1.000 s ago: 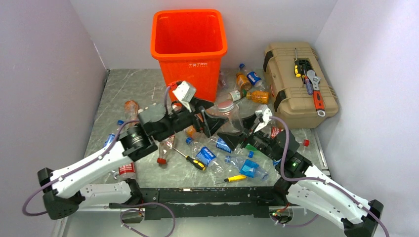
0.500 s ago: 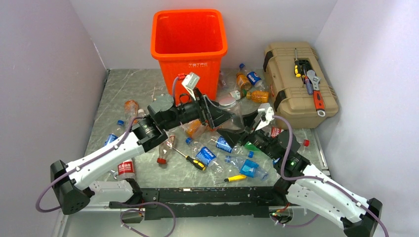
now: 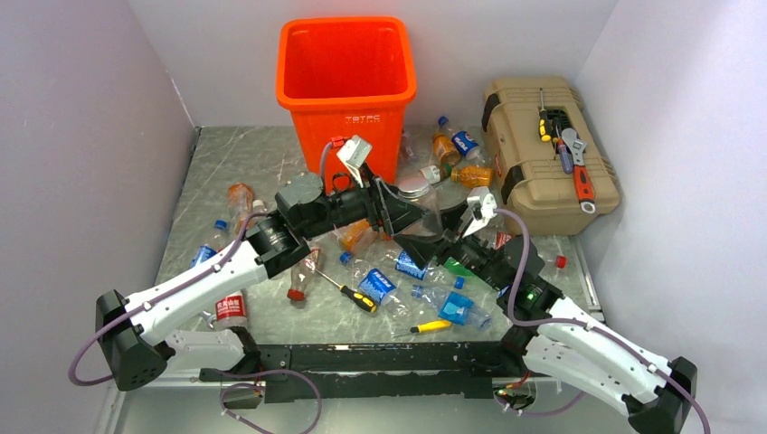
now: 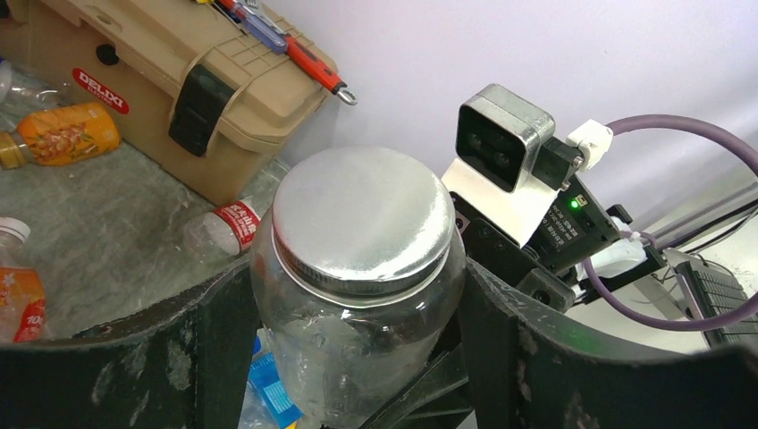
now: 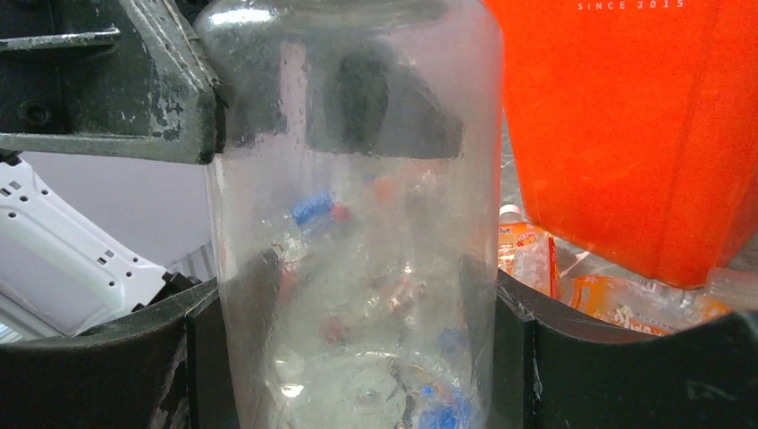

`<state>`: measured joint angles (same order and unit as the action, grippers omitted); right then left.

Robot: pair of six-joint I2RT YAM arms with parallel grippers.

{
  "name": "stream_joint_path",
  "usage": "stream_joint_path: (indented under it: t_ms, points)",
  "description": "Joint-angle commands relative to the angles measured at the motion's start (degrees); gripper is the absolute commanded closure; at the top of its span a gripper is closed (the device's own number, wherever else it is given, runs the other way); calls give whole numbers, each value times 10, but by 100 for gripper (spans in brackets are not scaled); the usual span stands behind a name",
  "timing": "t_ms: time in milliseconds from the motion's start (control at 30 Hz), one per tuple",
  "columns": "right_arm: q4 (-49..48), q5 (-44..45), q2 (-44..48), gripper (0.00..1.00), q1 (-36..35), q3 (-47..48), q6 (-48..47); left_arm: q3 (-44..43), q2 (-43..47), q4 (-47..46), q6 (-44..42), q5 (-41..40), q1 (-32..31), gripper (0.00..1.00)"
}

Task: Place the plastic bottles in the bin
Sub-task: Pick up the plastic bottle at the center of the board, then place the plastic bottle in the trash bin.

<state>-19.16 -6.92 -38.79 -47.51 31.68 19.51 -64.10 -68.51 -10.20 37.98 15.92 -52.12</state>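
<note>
Robot lab cell, plain pale walls (image 3: 81,136)

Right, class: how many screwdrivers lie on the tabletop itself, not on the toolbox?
2. One screwdriver lies beside the blue-labelled bottle at centre front; a second screwdriver lies nearer the front edge. More may be hidden.

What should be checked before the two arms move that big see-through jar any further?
1. Right gripper holding the jar: ok, fingers press both sides.
2. Left gripper holding it below the lid: ok, fingers sit against both sides.
3. Lid on: ok; screwed tight: cannot tell.
4. Jar upright: ok.
5. Bin standing with its mouth open: ok.
6. Jar lifted off the table: ok.
</note>
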Motion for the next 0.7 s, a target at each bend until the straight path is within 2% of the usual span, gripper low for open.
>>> stream_joint_path:
  t_ms: [0, 167, 333, 433, 567, 600, 633, 667]
  points:
    - [-15, -17, -10, 51, -1, 14, 5, 0, 7, -34, -30, 9, -10, 25]
    - [-3, -17, -6, 47, -2, 15, 2, -2, 4, -41, -35, 7, -10, 9]
    - [-3, -22, -10, 46, -2, 18, 0, -6, -9, -57, -31, 12, -10, 10]
    - [-4, -22, -10, 46, -1, 17, 2, -4, -14, -69, -29, 20, -10, 21]
    - [3, -18, -6, 43, -1, 18, 1, -3, -14, -75, -33, 26, -10, 49]
    - [9, -14, -6, 36, -2, 19, 3, 0, -12, -76, -34, 26, -10, 55]
    - [16, -10, -5, 22, -2, 23, 7, -1, -10, -74, -38, 23, -10, 59]
    - [33, -4, -4, 12, -1, 30, 13, -2, -7, -67, -44, 20, -11, 63]
